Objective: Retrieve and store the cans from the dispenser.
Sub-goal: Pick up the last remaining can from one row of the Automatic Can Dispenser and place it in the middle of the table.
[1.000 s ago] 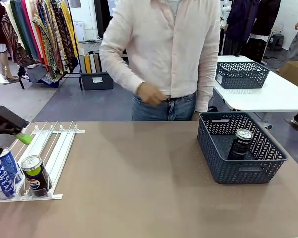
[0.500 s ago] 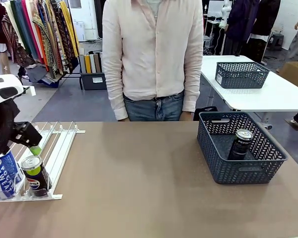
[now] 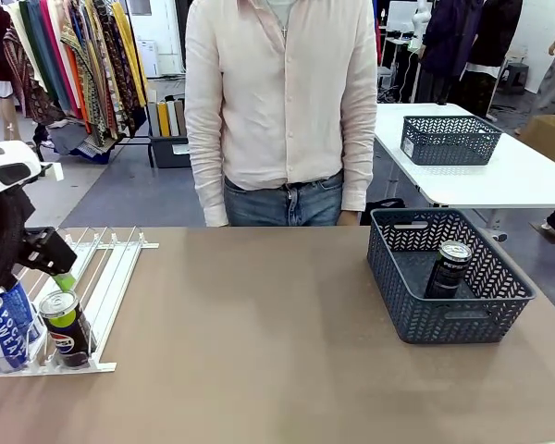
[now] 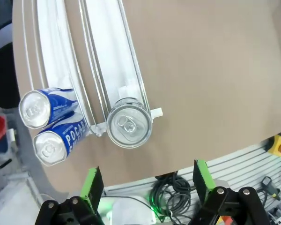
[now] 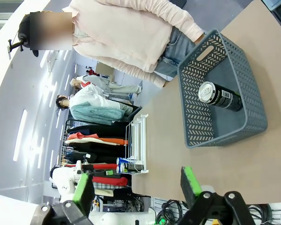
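The white dispenser (image 3: 111, 277) lies at the table's left, with two blue cans (image 3: 7, 331) and a black can (image 3: 67, 331) at its near end. My left gripper (image 3: 63, 277) is open just above these cans. From the left wrist view, the silver top of the black can (image 4: 129, 123) and the blue cans (image 4: 54, 143) lie beyond the open left gripper (image 4: 146, 185), with nothing between its green pads. The right gripper (image 5: 136, 187) hangs open and empty, well away from the dark lattice basket (image 5: 225, 119), where another black can (image 5: 220, 97) lies.
A person in a pale shirt (image 3: 282, 102) stands at the far edge, hands off the table. The basket (image 3: 402, 305) with its can (image 3: 450, 268) sits at the right. A second basket (image 3: 449, 139) rests on a white table behind.
My left arm has swung in over the dispenser's near end and is still moving. The person has straightened up and drawn the hand back to their side.
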{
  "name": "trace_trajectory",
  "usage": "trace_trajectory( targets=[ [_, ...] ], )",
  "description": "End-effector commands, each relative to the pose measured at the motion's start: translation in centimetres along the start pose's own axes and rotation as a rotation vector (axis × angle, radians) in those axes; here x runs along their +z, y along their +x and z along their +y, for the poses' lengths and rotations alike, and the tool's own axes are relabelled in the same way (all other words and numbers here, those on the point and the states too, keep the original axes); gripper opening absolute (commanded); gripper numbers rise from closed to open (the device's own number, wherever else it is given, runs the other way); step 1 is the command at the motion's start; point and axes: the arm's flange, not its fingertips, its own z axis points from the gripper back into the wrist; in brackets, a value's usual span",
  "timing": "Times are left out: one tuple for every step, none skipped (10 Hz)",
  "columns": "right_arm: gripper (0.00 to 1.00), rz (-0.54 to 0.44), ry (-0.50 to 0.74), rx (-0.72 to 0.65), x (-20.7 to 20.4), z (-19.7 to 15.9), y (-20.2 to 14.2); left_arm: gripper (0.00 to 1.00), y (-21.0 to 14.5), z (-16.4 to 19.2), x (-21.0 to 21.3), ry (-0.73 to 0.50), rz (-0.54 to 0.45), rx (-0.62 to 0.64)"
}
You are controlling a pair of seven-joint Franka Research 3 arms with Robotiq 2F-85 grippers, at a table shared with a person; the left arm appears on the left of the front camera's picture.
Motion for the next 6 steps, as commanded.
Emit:
trace_trajectory(
  targets=[
    [1.00, -0.012, 0.030, 0.025, 0.0, 0.2, 0.3, 1.00, -0.1, 1.3, -2.0, -0.011, -0.002, 0.051],
    [1.00, -0.012, 0.030, 0.025, 0.0, 0.2, 0.3, 1.00, 0.0, 2.0, -2.9, 0.001, 0.011, 0.080],
    [1.00, -0.012, 0.030, 0.025, 0.0, 0.2, 0.3, 1.00, 0.0, 2.7, -3.7, -0.004, 0.040, 0.100],
    [1.00, -0.012, 0.030, 0.025, 0.0, 0.2, 0.3, 1.00, 0.3, 3.3, -5.0, -0.010, 0.056, 0.116],
    [1.00, -0.012, 0.030, 0.025, 0.0, 0.2, 0.3, 1.00, 0.3, 3.3, -6.0, -0.022, 0.071, 0.112],
    [1.00, -0.012, 0.030, 0.025, 0.0, 0.2, 0.3, 1.00, 0.2, 3.0, -6.9, -0.027, 0.085, 0.107]
  ],
)
